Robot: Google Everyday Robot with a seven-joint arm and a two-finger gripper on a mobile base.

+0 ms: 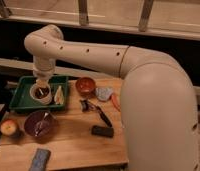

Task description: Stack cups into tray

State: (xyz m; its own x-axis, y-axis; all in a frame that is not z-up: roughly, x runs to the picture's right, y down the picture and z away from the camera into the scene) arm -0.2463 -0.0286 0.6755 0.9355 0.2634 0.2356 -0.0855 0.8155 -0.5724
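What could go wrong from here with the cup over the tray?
The pincer, shut, is over the green tray, holding the paper cup, which seems to hold a darker cup. Released tilted, the stack may tip onto the pale wedge-shaped item beside it. Pulling out, the arm could drag the cup or shift the tray. A low sweep toward the table front might knock the purple bowl or the apple.

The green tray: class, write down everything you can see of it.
The green tray is shallow, rectangular, plastic-looking, with a raised rim. It lies flat on the wooden table, near its far left corner. Inside stands a pale wedge-shaped thing. The gripper, shut, holds a cream paper cup with a dark inside over the tray.
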